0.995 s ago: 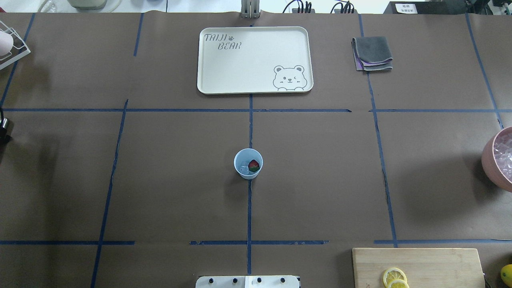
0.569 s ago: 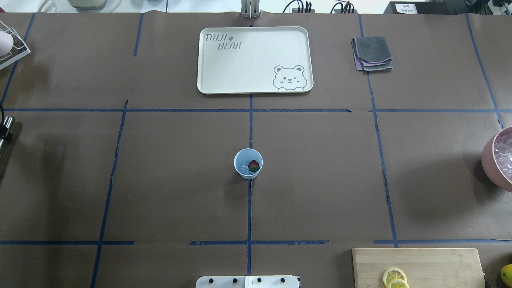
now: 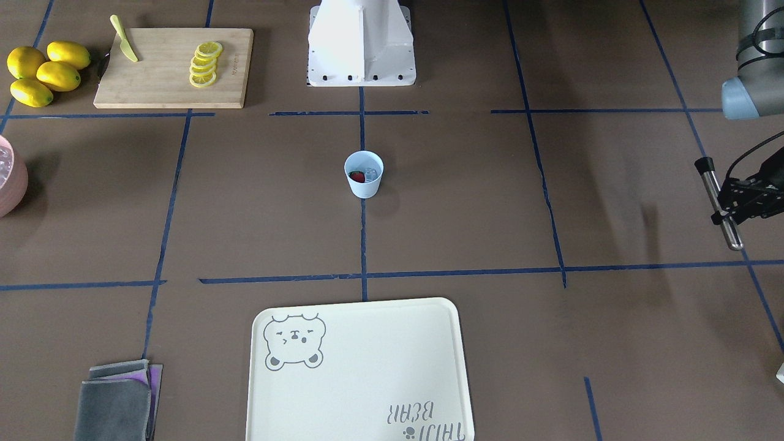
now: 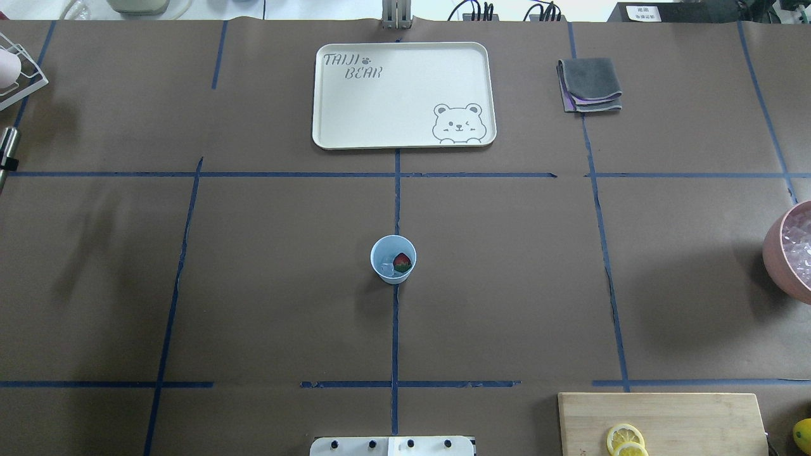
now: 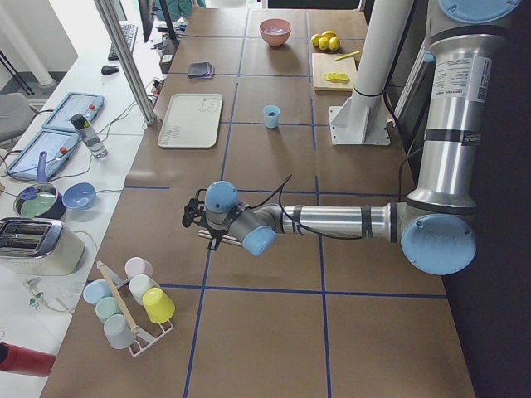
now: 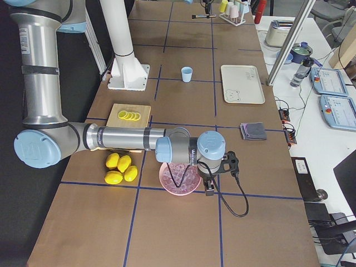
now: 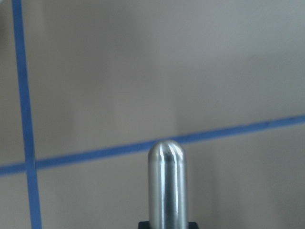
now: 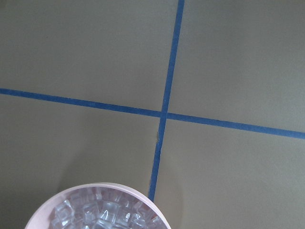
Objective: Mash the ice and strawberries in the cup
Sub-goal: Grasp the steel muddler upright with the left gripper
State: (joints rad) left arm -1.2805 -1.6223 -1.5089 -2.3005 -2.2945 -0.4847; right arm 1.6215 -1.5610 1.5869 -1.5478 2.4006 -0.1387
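Observation:
The pale blue cup (image 4: pixel 393 275) stands upright at the table's centre on a blue tape line. Inside it lie the red strawberry (image 4: pixel 402 261) and clear ice (image 4: pixel 384 266); the front-facing view also shows the cup (image 3: pixel 364 187), strawberry (image 3: pixel 357 176) and ice (image 3: pixel 370 173). Far off at the table's left edge, my left gripper (image 3: pixel 726 202) is shut on a shiny metal rod (image 3: pixel 718 202), whose rounded tip (image 7: pixel 166 176) hovers over bare paper. My right gripper (image 6: pixel 214 186) hangs beside the pink ice bowl (image 6: pixel 179 179); it is open.
A cream bear tray (image 4: pixel 380 107) lies at the far middle, a folded grey cloth (image 4: pixel 589 84) to its right. The pink bowl of ice (image 4: pixel 776 250) sits at the right edge. A cutting board (image 3: pixel 165 79) with lemon slices, a knife and lemons (image 3: pixel 43 73) is near the robot's right. A cup rack (image 5: pixel 129 307) stands far left.
At the overhead view's left edge the rod in my left gripper has moved away from the robot, toward the far side. Cup, strawberry and ice are unmoved.

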